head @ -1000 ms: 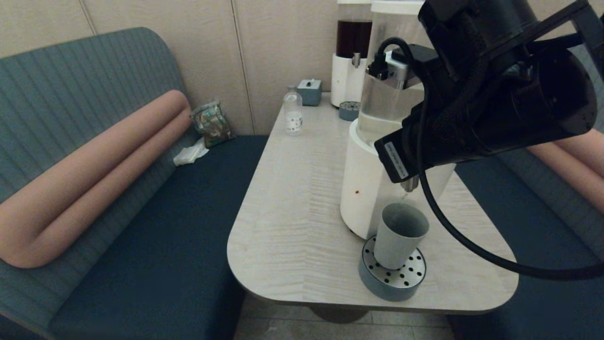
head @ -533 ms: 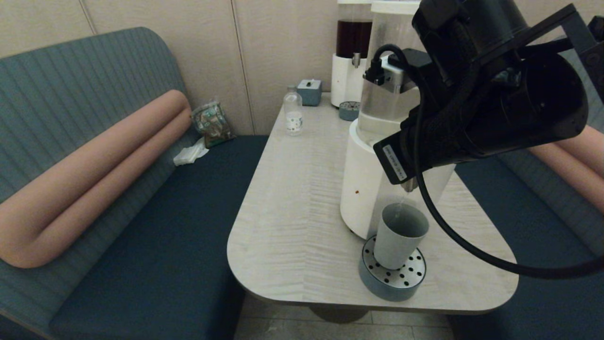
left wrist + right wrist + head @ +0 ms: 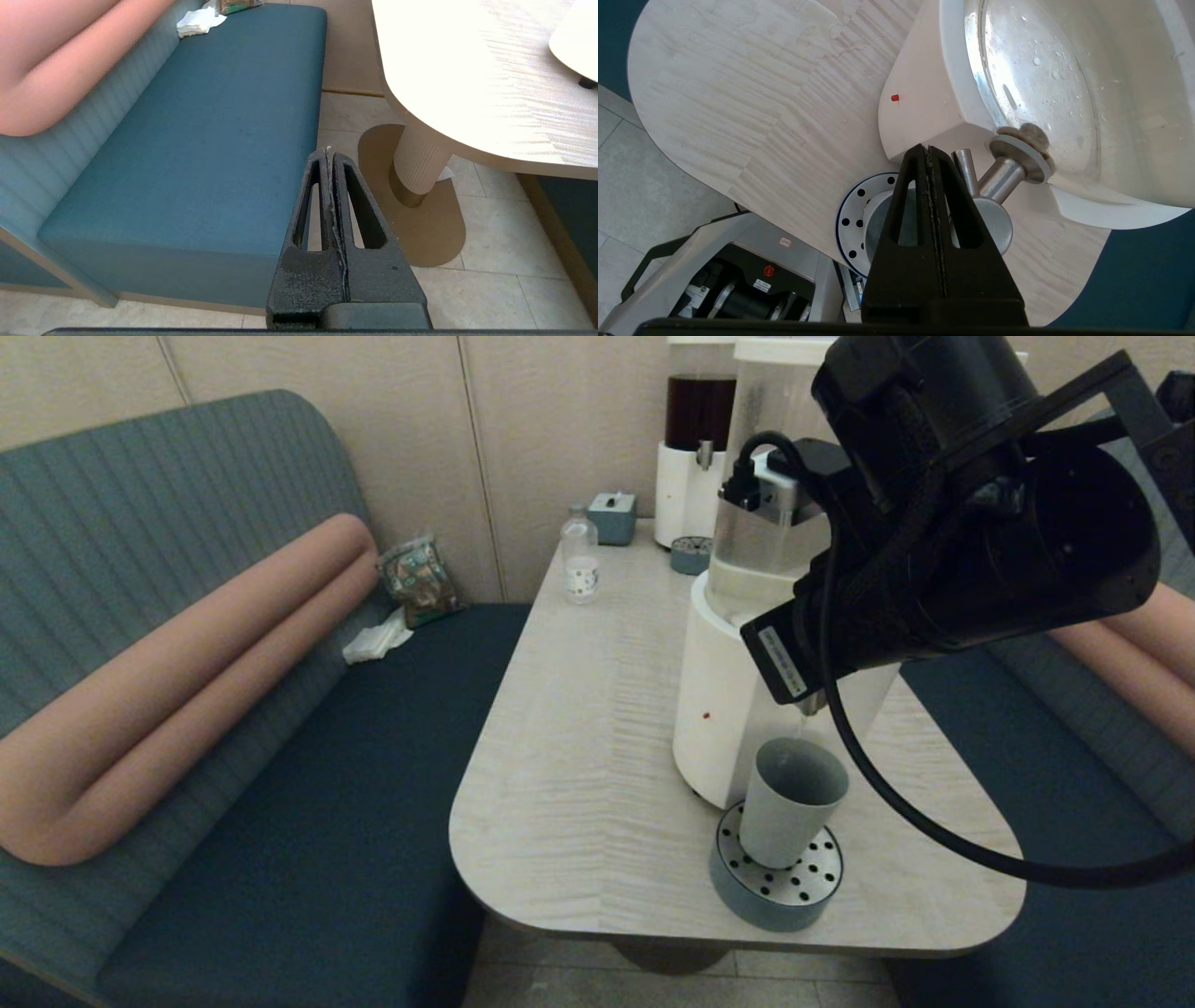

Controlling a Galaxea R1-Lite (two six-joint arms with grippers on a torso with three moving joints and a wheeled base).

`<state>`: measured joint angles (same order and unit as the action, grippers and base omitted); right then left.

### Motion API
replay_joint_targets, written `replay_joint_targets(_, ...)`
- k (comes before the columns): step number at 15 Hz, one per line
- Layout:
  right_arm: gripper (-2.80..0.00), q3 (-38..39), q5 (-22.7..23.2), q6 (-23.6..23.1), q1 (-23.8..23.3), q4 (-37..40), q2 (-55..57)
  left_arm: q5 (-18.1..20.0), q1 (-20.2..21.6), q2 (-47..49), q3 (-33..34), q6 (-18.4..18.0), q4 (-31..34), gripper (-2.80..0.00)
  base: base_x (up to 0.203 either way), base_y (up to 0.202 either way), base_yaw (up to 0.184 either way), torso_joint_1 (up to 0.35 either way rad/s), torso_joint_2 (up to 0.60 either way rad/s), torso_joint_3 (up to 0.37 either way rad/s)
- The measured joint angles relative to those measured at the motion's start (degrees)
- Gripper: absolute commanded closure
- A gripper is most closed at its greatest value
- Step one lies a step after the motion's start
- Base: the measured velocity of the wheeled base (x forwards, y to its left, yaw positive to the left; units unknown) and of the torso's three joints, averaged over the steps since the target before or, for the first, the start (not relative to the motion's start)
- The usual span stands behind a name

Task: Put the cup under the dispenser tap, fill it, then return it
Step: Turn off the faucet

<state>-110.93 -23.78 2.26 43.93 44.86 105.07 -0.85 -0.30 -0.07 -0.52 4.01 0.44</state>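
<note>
Shifted slightly since the earlier frame: right arm, raised in front of the dispenser. Right gripper [image 3: 930, 151] above the dispenser tap [image 3: 994, 179], jaws pressed together, holding nothing. The cup [image 3: 790, 801] upright on the perforated drip tray [image 3: 782, 887] under the tap, near the counter [image 3: 579, 756] edge. Left gripper [image 3: 330, 156] parked low beside the bench [image 3: 210, 140], jaws closed.

Cup [image 3: 790, 801] on drip tray [image 3: 777, 885], under dispenser tap [image 3: 810, 702] (near table's [image 3: 579, 747] front edge); bottle [image 3: 580, 561] behind.
</note>
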Motion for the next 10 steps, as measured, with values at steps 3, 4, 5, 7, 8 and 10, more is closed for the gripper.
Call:
replay_joint_targets(3, 0.00, 0.07, 0.00, -0.06, -0.02, 0.06, 0.00, 0.00, -0.02, 0.00, 0.00, 0.00, 0.00, 0.00, 0.000, 0.000, 0.000, 0.000, 0.00, 0.000)
replay_joint_targets(4, 0.00, 0.07, 0.00, -0.05, -0.02, 0.09, 0.00, 0.00, 0.00, 0.00, 0.00, -0.02, 0.00, 0.00, 0.000, 0.000, 0.000, 0.000, 0.00, 0.000)
replay_joint_targets(5, 0.00, 0.10, 0.02, -0.09, -0.02, 0.09, 0.02, 0.00, -0.02, 0.00, 0.00, 0.00, 0.00, 0.00, 0.000, 0.000, 0.000, 0.000, 0.00, 0.000)
replay_joint_targets(7, 0.00, 0.18, -0.03, -0.13, -0.13, 0.12, 0.02, 0.00, -0.02, 0.00, 0.00, -0.02, 0.00, 0.00, 0.000, 0.000, 0.000, 0.000, 0.00, 0.000)
replay_joint_targets(8, 0.00, 0.18, -0.05, -0.23, -0.15, 0.12, 0.05, 0.01, 0.00, 0.00, 0.00, -0.01, 0.00, 0.00, 0.000, 0.000, 0.000, 0.000, 0.00, 0.000)
replay_joint_targets(10, 0.00, 0.18, -0.11, -0.42, -0.20, 0.33, 0.05, 0.00, 0.00, 0.00, 0.00, -0.02, 0.00, 0.00, 0.000, 0.000, 0.000, 0.000, 0.00, 0.000)
